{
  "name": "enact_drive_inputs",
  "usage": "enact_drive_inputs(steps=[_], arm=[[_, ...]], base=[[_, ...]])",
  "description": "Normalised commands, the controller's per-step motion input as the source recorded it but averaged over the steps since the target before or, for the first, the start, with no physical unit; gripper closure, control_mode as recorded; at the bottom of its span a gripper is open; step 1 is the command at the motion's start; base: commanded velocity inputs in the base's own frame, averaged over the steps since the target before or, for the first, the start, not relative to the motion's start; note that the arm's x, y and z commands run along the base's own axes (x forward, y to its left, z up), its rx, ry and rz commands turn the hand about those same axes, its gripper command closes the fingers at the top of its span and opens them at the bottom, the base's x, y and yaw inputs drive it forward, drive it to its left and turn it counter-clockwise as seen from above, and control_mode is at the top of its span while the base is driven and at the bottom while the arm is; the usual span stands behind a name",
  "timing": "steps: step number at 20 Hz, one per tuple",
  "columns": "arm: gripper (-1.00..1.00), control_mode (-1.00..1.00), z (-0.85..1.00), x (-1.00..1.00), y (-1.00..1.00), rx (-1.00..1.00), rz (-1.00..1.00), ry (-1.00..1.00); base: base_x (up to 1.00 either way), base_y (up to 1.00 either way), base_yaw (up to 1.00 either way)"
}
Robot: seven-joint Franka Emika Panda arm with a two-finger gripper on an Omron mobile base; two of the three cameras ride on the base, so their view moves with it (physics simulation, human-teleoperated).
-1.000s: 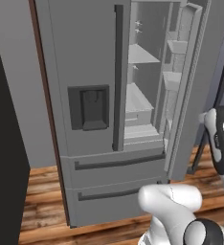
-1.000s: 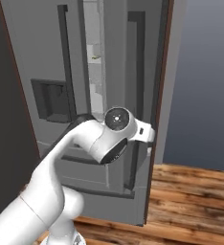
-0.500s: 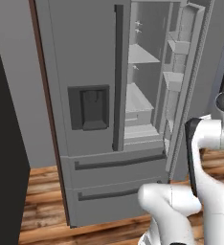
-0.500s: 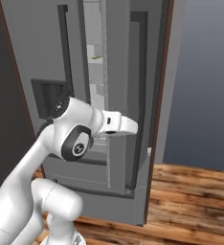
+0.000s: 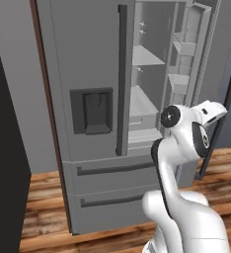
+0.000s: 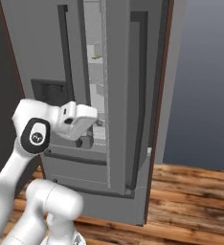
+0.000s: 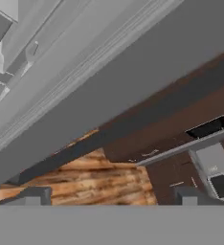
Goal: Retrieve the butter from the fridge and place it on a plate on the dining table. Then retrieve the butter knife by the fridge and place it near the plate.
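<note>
The grey fridge (image 5: 83, 59) stands ahead with its right door (image 6: 121, 95) swung open, and white shelves (image 5: 147, 59) show inside. A thin yellowish sliver (image 6: 96, 58) lies on an upper shelf; it may be the butter. My gripper (image 7: 112, 197) is open, its fingertips (image 7: 35, 195) set wide apart with nothing between them. The hand (image 6: 76, 119) hovers at mid height in front of the fridge opening, beside the open door's edge (image 7: 133, 76). The plate, dining table and butter knife are out of view.
The left fridge door (image 6: 42, 43) with its dark dispenser panel (image 5: 92, 111) is closed. Two drawers (image 5: 112, 185) sit below. A wood floor (image 6: 190, 206) runs in front. Dark brown cabinets (image 7: 171, 129) show past the door in the hand view.
The arm has swung left from the open door's handle toward the fridge opening. The fridge door stays open.
</note>
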Motion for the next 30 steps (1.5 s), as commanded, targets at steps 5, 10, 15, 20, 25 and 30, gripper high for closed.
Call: enact_drive_inputs(steps=[5,10,15,20,25,30], arm=[[-1.00,-1.00,0.01,0.45,0.45,-0.16,0.00,0.09],[-1.00,-1.00,0.00,0.69,0.56,-0.11,0.00,0.07],[-1.00,-1.00,0.00,0.41,-0.08,0.01,0.00,0.08],[-1.00,-1.00,0.00,0.45,-0.29,0.03,0.01,0.09],[-1.00,-1.00,0.00,0.08,-0.59,0.02,0.01,0.08],[-1.00,-1.00,0.00,0.00,-0.78,0.00,0.00,0.08]], base=[[0.00,0.00,0.00],[0.00,0.00,0.00],[0.00,0.00,0.00],[0.00,0.00,0.00],[0.00,0.00,0.00],[0.00,0.00,0.00]])
